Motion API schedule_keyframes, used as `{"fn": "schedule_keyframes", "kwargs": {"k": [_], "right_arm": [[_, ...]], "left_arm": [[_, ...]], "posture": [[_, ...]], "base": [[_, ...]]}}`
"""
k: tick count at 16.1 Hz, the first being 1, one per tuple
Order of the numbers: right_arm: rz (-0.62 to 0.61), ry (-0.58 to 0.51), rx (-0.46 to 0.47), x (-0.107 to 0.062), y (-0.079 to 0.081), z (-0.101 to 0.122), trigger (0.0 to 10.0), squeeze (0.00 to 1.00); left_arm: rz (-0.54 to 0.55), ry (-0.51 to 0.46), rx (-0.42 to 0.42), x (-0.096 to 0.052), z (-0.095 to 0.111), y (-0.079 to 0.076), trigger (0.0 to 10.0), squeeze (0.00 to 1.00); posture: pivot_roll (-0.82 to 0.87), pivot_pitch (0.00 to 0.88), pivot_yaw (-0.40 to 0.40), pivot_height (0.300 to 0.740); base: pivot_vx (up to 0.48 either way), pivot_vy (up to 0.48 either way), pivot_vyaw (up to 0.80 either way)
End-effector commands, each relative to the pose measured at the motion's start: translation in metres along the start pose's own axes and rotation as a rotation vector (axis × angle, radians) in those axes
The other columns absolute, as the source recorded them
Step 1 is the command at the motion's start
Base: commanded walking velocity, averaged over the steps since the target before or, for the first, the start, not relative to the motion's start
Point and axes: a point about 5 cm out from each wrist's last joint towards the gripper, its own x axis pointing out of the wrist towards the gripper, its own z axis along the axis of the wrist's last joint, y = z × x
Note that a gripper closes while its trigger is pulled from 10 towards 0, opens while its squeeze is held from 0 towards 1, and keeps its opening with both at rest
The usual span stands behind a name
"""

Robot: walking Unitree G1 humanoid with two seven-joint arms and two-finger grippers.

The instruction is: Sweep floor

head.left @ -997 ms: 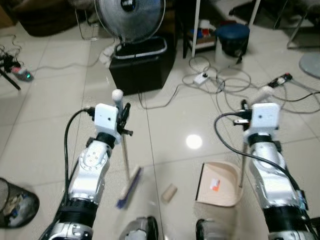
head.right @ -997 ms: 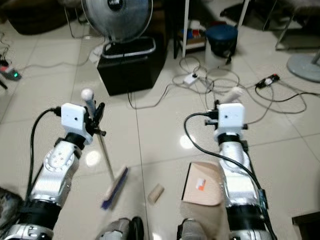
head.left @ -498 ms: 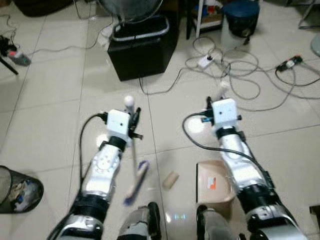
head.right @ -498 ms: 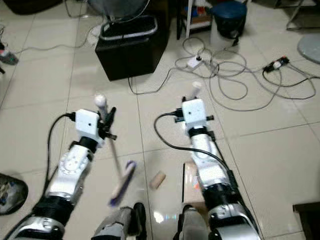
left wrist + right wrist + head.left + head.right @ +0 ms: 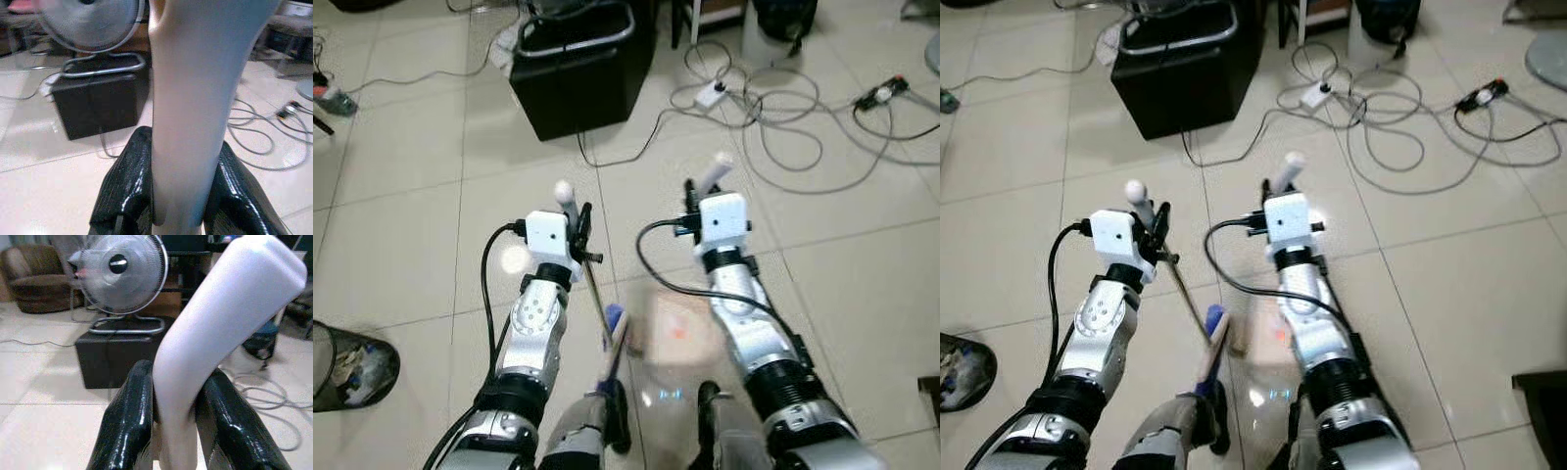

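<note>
My left gripper is shut on the thin broom handle, whose white knob sticks up above it. The blue-bristled brush head rests on the tiles just ahead of my feet. My right gripper is shut on the white dustpan handle. The beige dustpan lies blurred on the floor right beside the brush. A small beige piece shows faintly between brush and pan. In the wrist views the black fingers press on both sides of each handle.
A black box carrying a fan stands ahead. Loose cables and a power strip lie ahead on the right. A mesh waste bin sits at my left. A dark bin is at the far right.
The brush head has swept right and the dustpan has slid left, so they now meet in front of my feet. The beige piece is now between them. The camera has also shifted.
</note>
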Motion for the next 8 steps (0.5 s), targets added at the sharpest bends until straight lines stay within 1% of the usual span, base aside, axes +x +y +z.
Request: {"fn": "schedule_keyframes", "kwargs": {"k": [1, 2, 4, 5, 7, 8], "right_arm": [[0.034, -0.030, 0.033, -0.005, 0.013, 0.002, 10.0, 0.00], [0.043, -0.027, 0.033, -0.005, 0.015, 0.002, 10.0, 0.00], [0.075, -0.015, 0.017, -0.008, 0.020, -0.002, 10.0, 0.00], [0.075, -0.007, 0.010, -0.009, 0.018, -0.005, 10.0, 0.00], [0.067, 0.004, 0.001, -0.010, 0.013, -0.008, 10.0, 0.00], [0.061, 0.010, -0.005, -0.010, 0.009, -0.010, 10.0, 0.00]], "left_arm": [[0.065, 0.084, -0.046, -0.010, -0.018, 0.006, 10.0, 0.00], [0.081, 0.086, -0.052, -0.010, -0.018, 0.008, 10.0, 0.00], [0.127, 0.077, -0.089, -0.006, -0.015, 0.013, 10.0, 0.00], [0.132, 0.050, -0.150, -0.002, -0.010, 0.012, 10.0, 0.00], [0.096, 0.004, -0.266, 0.006, -0.002, 0.006, 10.0, 0.00], [0.057, -0.020, -0.337, 0.012, 0.005, 0.002, 10.0, 0.00]], "posture": [[0.07, 0.361, 0.155, 0.740], [0.07, 0.360, 0.155, 0.740], [0.07, 0.357, 0.154, 0.740], [0.07, 0.353, 0.153, 0.740], [0.07, 0.343, 0.150, 0.740], [0.07, 0.337, 0.150, 0.740]], "base": [[0.000, 0.000, 0.00], [0.000, 0.000, 0.00], [0.000, 0.000, 0.00], [0.000, 0.000, 0.00], [0.000, 0.000, 0.00], [0.000, 0.000, 0.00]]}}
